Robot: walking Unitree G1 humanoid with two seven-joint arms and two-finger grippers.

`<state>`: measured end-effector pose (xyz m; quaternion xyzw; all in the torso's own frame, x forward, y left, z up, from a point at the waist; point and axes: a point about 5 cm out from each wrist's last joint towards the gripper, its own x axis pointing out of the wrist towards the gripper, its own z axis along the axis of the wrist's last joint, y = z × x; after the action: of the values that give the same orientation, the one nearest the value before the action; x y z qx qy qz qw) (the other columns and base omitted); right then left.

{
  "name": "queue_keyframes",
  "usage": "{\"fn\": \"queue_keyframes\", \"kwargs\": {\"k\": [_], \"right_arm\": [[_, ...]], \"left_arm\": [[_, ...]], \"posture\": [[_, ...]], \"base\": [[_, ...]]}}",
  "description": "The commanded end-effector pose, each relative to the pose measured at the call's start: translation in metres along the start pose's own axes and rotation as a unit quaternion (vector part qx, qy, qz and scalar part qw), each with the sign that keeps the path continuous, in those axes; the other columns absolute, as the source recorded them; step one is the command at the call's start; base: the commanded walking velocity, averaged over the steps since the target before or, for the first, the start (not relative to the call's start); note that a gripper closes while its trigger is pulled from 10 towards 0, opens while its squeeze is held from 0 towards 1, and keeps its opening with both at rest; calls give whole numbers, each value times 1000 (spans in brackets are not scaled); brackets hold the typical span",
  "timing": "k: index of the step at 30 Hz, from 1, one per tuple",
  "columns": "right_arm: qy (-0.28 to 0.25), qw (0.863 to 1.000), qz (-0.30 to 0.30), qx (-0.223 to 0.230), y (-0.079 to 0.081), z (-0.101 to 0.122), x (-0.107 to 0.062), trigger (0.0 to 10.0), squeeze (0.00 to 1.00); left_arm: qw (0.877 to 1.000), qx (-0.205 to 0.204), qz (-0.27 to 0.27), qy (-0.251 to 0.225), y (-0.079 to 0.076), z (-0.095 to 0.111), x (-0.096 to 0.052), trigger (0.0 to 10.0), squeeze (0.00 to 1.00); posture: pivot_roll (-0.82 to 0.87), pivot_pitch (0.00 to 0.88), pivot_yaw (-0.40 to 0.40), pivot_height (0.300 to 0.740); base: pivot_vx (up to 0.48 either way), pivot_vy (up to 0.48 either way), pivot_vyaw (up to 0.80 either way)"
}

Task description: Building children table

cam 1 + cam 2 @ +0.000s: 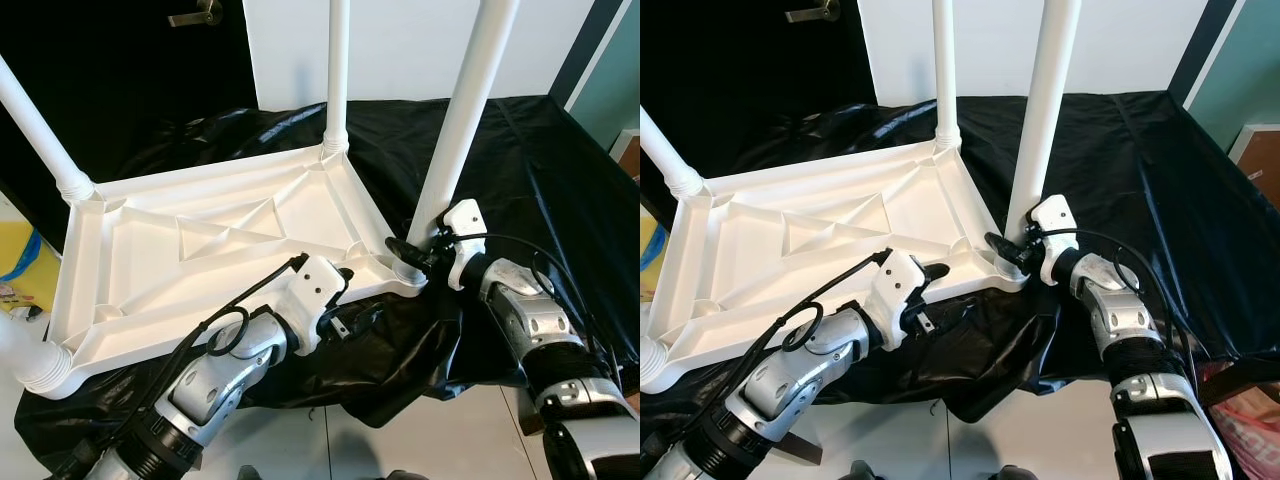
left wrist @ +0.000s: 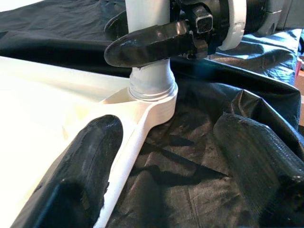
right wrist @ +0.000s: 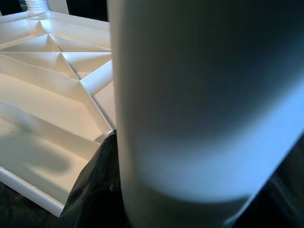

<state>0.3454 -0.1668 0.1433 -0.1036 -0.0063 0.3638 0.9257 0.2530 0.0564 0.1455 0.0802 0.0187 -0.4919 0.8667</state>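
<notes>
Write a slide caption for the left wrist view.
Right gripper clamps the white plastic table leg above its threaded corner socket.

table legs (image 1: pixel 470 95) cut off at top edge

The table top (image 1: pixel 210 250) is white, with white legs (image 1: pixel 462 120). The sheet (image 1: pixel 520 160) under it is shiny black (all crinkly). The arms (image 1: pixel 225 365) are silver, with black fingers (image 2: pixel 152 45). A yellow thing (image 1: pixel 15 250) lies nearby.
</notes>
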Motion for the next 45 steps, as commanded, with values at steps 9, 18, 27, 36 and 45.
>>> {"fn": "queue_keyframes", "kwargs": {"k": [9, 18, 27, 36, 45], "right_arm": [[36, 999, -31, -1, -3, -12, -1, 10000, 0], [25, 993, -119, 6, 1, -15, -1, 10000, 0], [12, 959, -272, 84, 15, -20, 0, 10000, 0], [17, 923, -376, 87, 35, -19, 2, 10000, 0], [14, 909, -404, 101, 52, -15, 6, 10000, 0]], "left_arm": [[998, 10, -69, 2, -3, 1, -3, 10000, 0], [998, 15, -53, -2, 4, 3, -5, 10000, 0], [999, 19, -46, 4, 9, 3, -9, 10000, 0], [999, 19, -49, 4, 9, 3, -9, 10000, 0], [999, 18, -49, 0, 8, 4, -7, 10000, 0]], "posture": [[-7, 57, 18, 740], [-21, 65, 13, 740], [-21, 64, 11, 740], [-12, 52, 4, 740], [-11, 47, 3, 740]], "base": [[0, 0, 0], [0, 0, 0], [0, 0, 0], [0, 0, 0], [0, 0, 0]]}}
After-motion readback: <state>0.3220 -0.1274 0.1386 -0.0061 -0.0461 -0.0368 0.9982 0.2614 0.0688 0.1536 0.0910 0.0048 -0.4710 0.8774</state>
